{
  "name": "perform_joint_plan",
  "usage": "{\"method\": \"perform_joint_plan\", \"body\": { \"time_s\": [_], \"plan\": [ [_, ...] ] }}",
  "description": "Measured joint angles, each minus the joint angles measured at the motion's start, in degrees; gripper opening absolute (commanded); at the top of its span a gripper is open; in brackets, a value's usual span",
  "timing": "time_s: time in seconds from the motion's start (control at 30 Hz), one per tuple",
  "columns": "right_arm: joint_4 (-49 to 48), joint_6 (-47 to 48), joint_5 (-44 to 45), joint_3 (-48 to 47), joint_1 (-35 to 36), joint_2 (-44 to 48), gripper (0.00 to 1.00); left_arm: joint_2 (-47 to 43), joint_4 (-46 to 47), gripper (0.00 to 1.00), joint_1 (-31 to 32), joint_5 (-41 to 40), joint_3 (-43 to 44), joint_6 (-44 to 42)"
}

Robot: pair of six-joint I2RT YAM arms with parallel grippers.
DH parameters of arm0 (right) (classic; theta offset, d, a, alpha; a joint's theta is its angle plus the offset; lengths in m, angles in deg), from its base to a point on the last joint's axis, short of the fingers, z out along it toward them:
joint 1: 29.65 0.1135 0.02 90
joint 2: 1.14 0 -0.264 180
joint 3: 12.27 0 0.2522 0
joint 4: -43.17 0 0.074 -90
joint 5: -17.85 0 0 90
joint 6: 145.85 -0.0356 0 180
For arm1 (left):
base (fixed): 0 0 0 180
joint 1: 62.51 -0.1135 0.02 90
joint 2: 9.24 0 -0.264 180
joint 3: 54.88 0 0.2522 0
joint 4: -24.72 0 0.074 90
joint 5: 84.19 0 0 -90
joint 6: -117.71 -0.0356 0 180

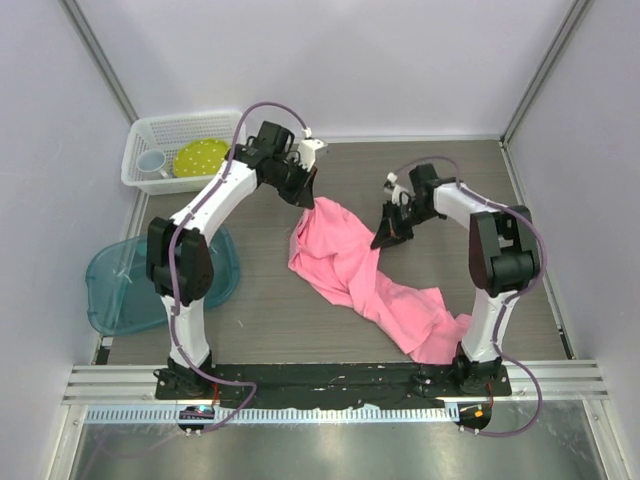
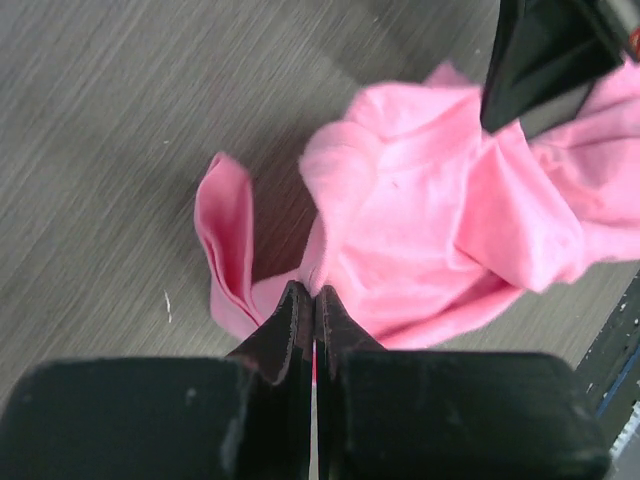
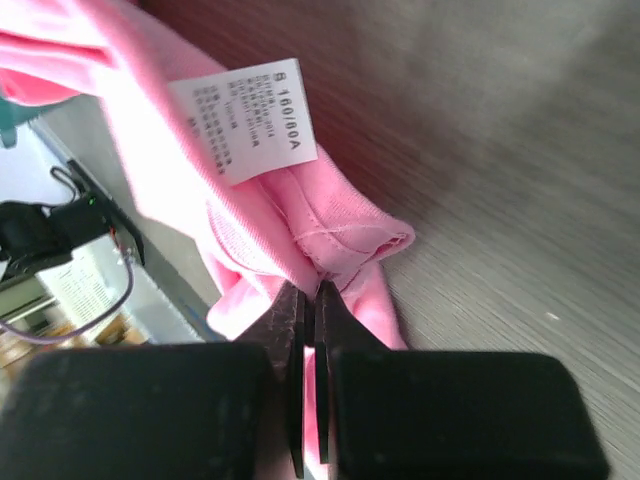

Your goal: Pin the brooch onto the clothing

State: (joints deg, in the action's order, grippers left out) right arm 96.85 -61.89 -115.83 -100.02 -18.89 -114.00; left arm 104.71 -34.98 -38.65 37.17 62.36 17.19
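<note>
The left claw (image 2: 311,290) and right claw (image 3: 308,288) have black wedge-shaped fingers (image 2: 285,335) on blocky black bodies, seemingly matte plastic. Behind them the left arm (image 1: 215,195) and right arm (image 1: 455,200) wear white shells with black joint housings. A purple-grey cable (image 1: 262,105) loops along each to a black base plate (image 1: 330,380).

Top cam's looking down from behind over the whole grey wood-grain tabletop (image 1: 260,305); both wrist cams are aiming down, close, all 3 sharing the crumpled pink cloth T-shirt (image 1: 340,255).
</note>
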Motion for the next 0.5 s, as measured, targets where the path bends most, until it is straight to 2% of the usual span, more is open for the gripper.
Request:
{"method": "perform_joint_plan", "body": {
  "time_s": [0.2, 0.3, 0.33, 0.37, 0.4, 0.5],
  "plan": [
    [3.4, 7.9, 7.4, -9.9, -2.7, 11.0, 0.01, -4.0, -0.9, 0.00, -1.1, 1.3, 1.4, -4.0],
    [3.9, 12.7, 11.7, -12.0, -0.2, 18.6, 0.02, -5.6, -1.8, 0.00, -2.8, 2.1, 2.2, -7.0],
    [3.6, 14.7, 14.5, -10.9, 2.8, 22.5, 0.11, -6.8, -2.5, 0.00, -3.5, 2.6, 1.8, -9.0],
    [3.8, 16.6, 16.2, -9.3, 6.6, 26.0, 0.24, -8.2, -2.4, 0.00, -3.9, 3.0, 0.5, -10.6],
    [3.8, 18.0, 17.5, -7.5, 10.4, 28.6, 0.52, -10.2, -2.1, 0.00, -4.3, 3.3, -1.6, -12.1],
    [4.8, 23.8, 21.5, 1.0, 25.2, 36.8, 0.78, -19.1, -2.8, 0.00, -5.1, 4.0, -12.9, -19.6]
  ]
}}
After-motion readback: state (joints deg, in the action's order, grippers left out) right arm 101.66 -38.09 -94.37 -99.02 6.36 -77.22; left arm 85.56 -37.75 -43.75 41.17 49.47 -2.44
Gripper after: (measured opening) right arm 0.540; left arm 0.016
